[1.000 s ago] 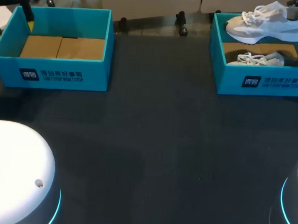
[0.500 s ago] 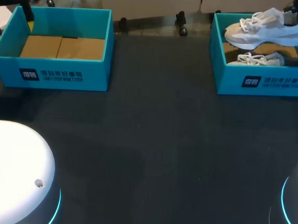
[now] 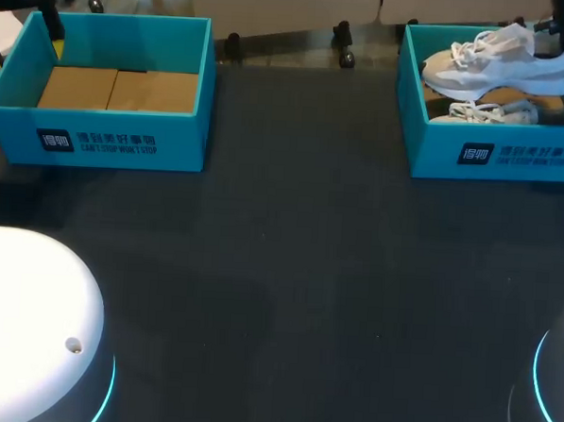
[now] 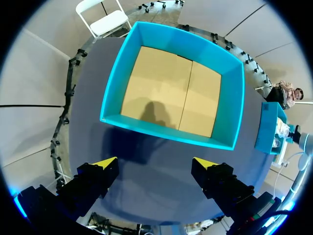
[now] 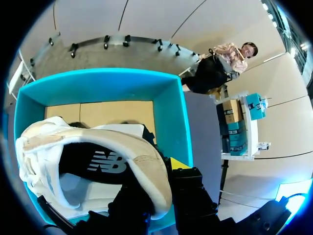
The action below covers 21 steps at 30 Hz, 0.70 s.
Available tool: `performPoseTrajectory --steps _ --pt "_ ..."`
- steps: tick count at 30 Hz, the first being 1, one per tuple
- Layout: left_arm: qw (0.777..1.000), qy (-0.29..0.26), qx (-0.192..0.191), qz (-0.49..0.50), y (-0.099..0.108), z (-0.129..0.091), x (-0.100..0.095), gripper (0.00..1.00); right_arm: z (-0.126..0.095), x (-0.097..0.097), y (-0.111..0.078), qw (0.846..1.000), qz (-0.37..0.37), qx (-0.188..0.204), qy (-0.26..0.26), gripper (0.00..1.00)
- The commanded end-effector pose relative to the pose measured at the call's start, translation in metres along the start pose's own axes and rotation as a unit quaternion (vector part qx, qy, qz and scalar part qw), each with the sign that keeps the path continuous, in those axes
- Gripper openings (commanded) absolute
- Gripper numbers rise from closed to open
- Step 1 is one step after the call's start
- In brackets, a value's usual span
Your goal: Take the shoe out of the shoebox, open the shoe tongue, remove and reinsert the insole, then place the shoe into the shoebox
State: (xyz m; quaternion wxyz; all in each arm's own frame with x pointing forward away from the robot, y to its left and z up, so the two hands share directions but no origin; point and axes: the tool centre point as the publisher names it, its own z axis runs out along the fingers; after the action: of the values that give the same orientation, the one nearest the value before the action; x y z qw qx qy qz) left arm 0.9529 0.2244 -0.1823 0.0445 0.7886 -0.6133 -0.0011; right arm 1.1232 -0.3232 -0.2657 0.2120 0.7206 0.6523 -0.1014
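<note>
Yellow-tipped, the right fingers point(image 5: 171, 169) are clamped on the heel of a white shoe point(image 5: 98, 147). They hold it raised over the right shoebox point(image 3: 498, 154), a teal box at the far right of the dark surface point(image 3: 279, 268). The shoe's toe points left. Beneath it, a second white shoe point(image 3: 481, 111) lies on that box's cardboard floor. The left fingers point(image 4: 155, 164) stand spread wide with nothing between them. They hover over the surface on the near side of the left shoebox point(image 4: 161, 132), at the far left, which shows a brown cardboard floor.
</note>
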Motion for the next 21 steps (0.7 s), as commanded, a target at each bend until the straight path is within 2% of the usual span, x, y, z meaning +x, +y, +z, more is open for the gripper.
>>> performPoseTrajectory --steps 1,11,21 --pt "1.000 0.000 0.001 0.000 0.001 -0.001 0.000 1.00 0.011 0.003 0.002 1.000 0.004 0.000 0.005 0.00" --pt "1.000 0.000 0.001 0.000 0.001 -0.001 0.000 1.00 0.022 0.003 -0.001 1.000 0.014 0.011 0.007 0.00" --pt "1.000 0.000 0.001 0.000 0.001 -0.001 0.000 1.00 0.020 -0.002 0.016 1.000 0.015 -0.002 -0.003 0.00"
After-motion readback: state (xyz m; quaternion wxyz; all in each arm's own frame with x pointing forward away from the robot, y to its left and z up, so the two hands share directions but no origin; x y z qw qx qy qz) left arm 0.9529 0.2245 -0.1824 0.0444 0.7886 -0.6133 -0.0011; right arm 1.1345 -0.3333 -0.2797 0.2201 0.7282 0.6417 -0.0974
